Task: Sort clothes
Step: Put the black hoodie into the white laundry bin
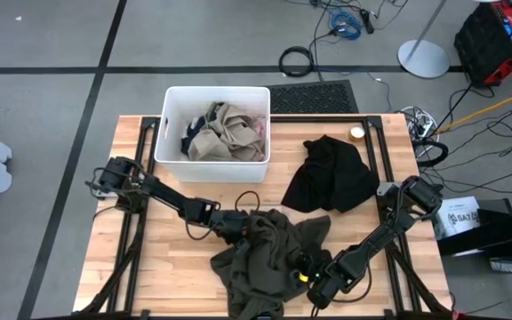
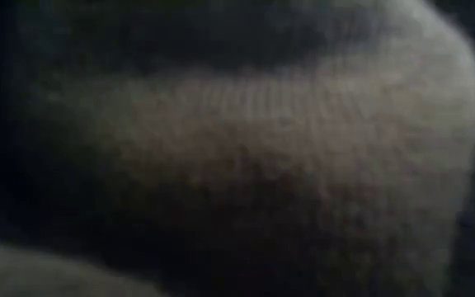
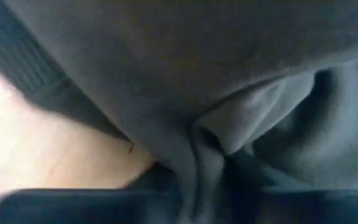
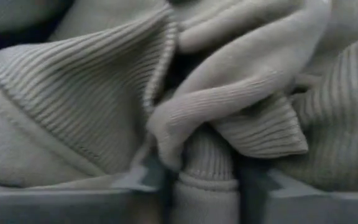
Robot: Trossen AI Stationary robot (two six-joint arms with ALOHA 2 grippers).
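The dark olive green garment lies crumpled at the worktop's near edge; both grippers — left, right — have fingers pinching its fabric on opposite sides, probably to lift it.

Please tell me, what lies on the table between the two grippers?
In the high view, the dark olive green garment lies bunched between the left gripper and the right gripper; both press into its folds.

Bare counter lay open along the left edge and between the white bin and the dark olive garment. The black garment blocked the right-centre. The olive heap filled the front middle, pressing against the low camera, with both arms reaching into it.
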